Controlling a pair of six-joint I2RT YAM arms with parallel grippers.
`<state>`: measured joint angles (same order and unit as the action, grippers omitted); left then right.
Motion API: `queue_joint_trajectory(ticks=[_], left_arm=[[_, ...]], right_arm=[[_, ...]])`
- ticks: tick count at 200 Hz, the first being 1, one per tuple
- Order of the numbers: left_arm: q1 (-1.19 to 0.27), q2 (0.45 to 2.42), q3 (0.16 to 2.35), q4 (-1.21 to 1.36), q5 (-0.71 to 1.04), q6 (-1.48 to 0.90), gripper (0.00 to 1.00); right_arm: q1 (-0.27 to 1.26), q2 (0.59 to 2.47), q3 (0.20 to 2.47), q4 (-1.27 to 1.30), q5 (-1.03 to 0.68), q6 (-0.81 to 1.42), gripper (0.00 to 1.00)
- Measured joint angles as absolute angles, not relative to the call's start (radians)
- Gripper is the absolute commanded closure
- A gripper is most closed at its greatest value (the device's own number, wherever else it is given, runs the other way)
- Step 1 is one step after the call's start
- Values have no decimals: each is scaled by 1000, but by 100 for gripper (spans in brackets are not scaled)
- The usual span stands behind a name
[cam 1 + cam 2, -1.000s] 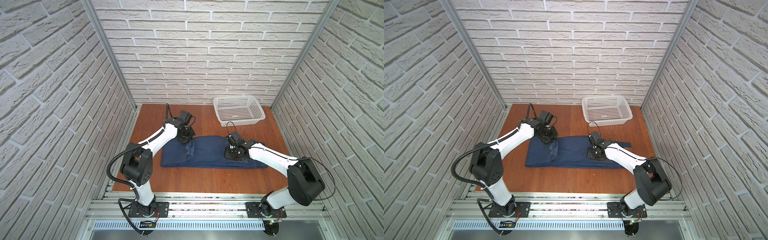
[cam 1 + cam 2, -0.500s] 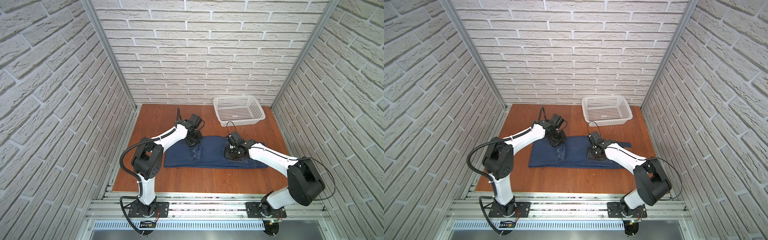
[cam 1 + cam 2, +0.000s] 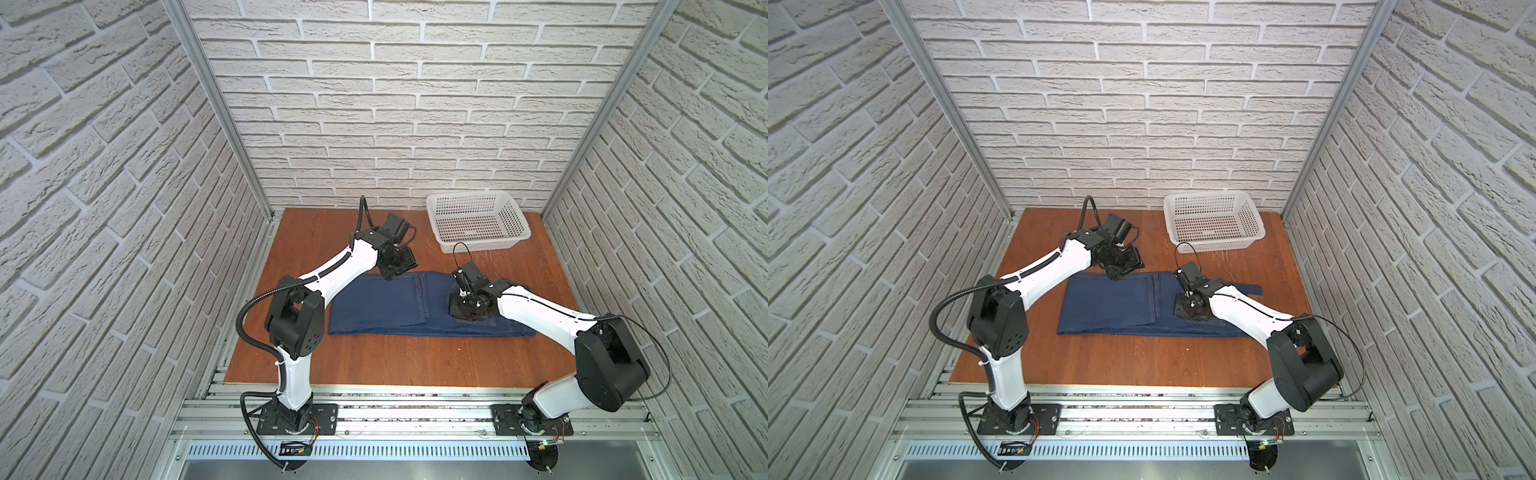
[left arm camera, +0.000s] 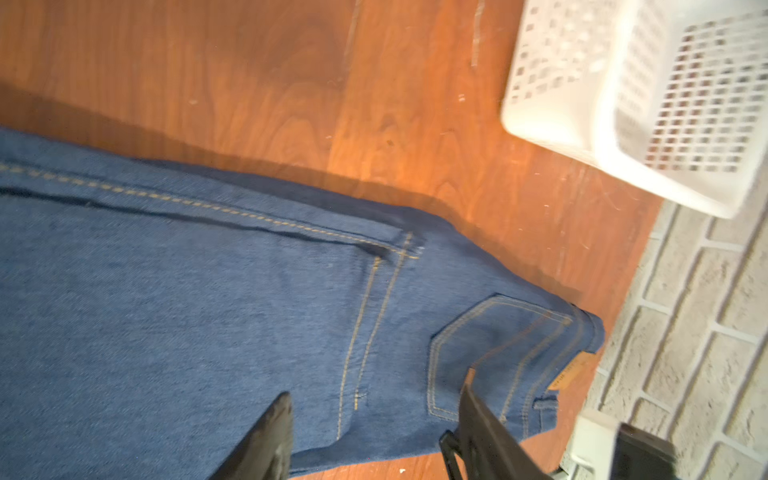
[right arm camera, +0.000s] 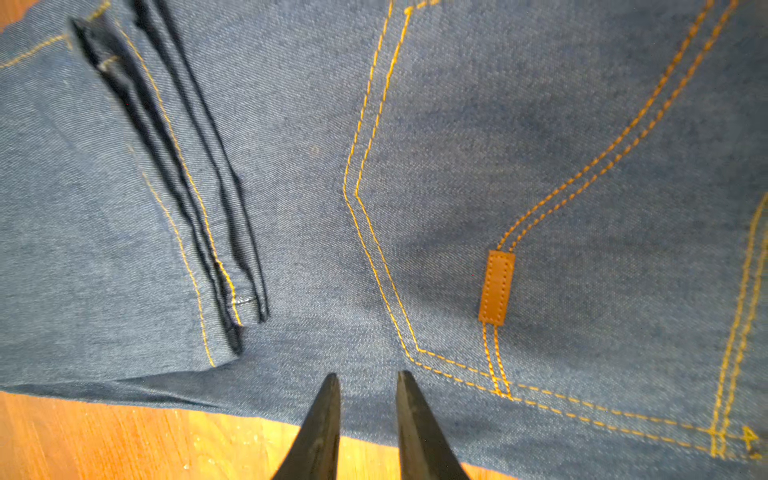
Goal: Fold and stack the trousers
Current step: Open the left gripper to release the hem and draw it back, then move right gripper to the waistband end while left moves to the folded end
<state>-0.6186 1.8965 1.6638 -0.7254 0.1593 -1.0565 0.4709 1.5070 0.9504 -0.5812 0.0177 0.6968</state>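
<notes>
The trousers (image 3: 386, 307) (image 3: 1113, 307) are dark blue jeans lying flat on the wooden table, with the legs doubled over so the hems (image 3: 422, 299) cross the middle. My left gripper (image 3: 397, 266) (image 3: 1121, 266) hovers at their far edge. In the left wrist view it (image 4: 378, 386) is open over the denim (image 4: 208, 311) with nothing between its fingers. My right gripper (image 3: 469, 305) (image 3: 1190, 309) points down onto the seat end. Its fingers (image 5: 366, 375) stand a narrow gap apart with their tips a little above the cloth (image 5: 457, 145), beside a back pocket with a tan tag (image 5: 496, 286).
A white mesh basket (image 3: 478, 245) (image 3: 1214, 245) (image 4: 561, 104) stands at the back right of the table, close behind the trousers. Bare wood (image 3: 374, 361) lies in front of the trousers. Brick walls close in on three sides.
My left gripper moved right along the far edge, bringing the leg ends further over the fold, then opened and let the cloth go. The right arm has stayed put.
</notes>
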Motion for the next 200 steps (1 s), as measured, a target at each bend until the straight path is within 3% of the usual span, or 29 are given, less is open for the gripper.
queue_joint_trajectory(ticks=[43, 93, 143, 155, 200], left_arm=[[-579, 1748, 1585, -751, 94, -955, 21], [-316, 1535, 1304, -768, 85, -798, 16], [-106, 1511, 1163, -775, 188, -626, 14], [-76, 1511, 1147, -774, 215, -600, 2], [-43, 1553, 1106, -755, 295, -545, 2]], right_arm=[[485, 1507, 1000, -583, 14, 670, 70], [556, 1534, 1088, -579, 2, 665, 69], [577, 1568, 1109, -585, 7, 683, 70], [574, 1568, 1110, -590, 15, 684, 70], [474, 1552, 1079, -609, 27, 683, 71]])
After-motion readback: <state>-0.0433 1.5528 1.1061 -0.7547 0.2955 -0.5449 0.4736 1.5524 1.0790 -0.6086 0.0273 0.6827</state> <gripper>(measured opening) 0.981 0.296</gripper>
